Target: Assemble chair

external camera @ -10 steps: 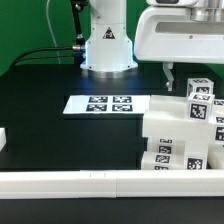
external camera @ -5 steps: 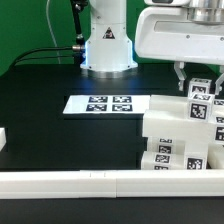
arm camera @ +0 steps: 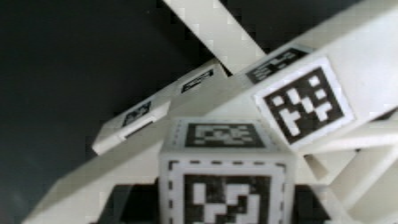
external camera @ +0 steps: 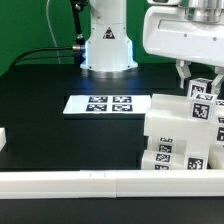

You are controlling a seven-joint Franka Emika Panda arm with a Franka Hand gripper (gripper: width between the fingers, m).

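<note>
In the exterior view, the chair parts [external camera: 180, 135] sit heaped on the black counter [external camera: 60, 135] at the exterior view's right, just behind the long white rail [external camera: 110, 182]. The marker board [external camera: 108, 104] lies flat, a little apart from the heap, toward the middle of the counter. The end effector [external camera: 198, 79] hangs over the top of the heap, its fingers [external camera: 183, 72] down on either side of the topmost tagged block [external camera: 199, 92]. The fingers look drawn in against that block, pinching it, though the contact itself is too small to confirm here.

In the wrist view, the tagged block [arm camera: 222, 175] fills the foreground squarely between the finger pads, a dark finger edge [arm camera: 116, 203] on each side of it. Behind it lean a tagged slab [arm camera: 302, 95] and a slim white bar [arm camera: 214, 30].

To do this step well, I would judge that the lift should go straight up and slowly, since the neighbouring parts rest close against the block and could be dragged or toppled. Checking that the block sits level in the grip before carrying it away would help later alignment.
</note>
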